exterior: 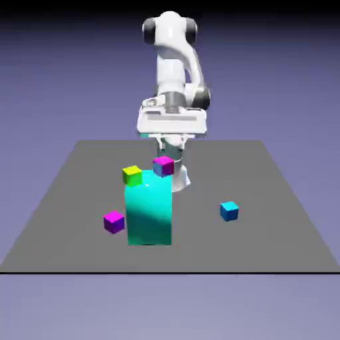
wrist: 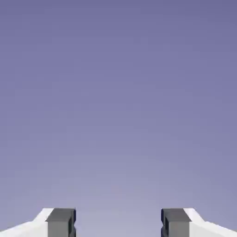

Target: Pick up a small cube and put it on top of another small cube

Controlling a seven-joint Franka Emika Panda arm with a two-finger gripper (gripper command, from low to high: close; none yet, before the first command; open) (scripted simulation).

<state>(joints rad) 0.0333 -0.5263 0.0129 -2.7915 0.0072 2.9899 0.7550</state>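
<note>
- Blue-violet backdrop (exterior: 285, 80) behind and below a dark grey table (exterior: 199, 249); in the hand view it fills the space beyond the fingers.
- White arm (exterior: 170, 73) on the table, in from its far edge, bent toward the camera, with its hand above the table.
- Gripper (wrist: 118, 224): fingers (wrist: 60, 224) apart, with backdrop showing between them.
- Teal block (exterior: 149, 216): the largest thing on the table, a little to the exterior view's left of the middle, its top edge straight.
- Yellow-green cube (exterior: 132, 176): at the block's upper left corner in the exterior view, overlapping it in the picture; whether they touch, I cannot tell.
- Pink-topped cube (exterior: 163, 167): at the block's upper right corner in that view, blue on one side; contact with the block is unclear too.
- Purple cube (exterior: 113, 222): on the table, just beside the block, on the exterior view's left.
- Blue cube (exterior: 229, 211): on the table, well apart from the others, on the exterior view's right.
</note>
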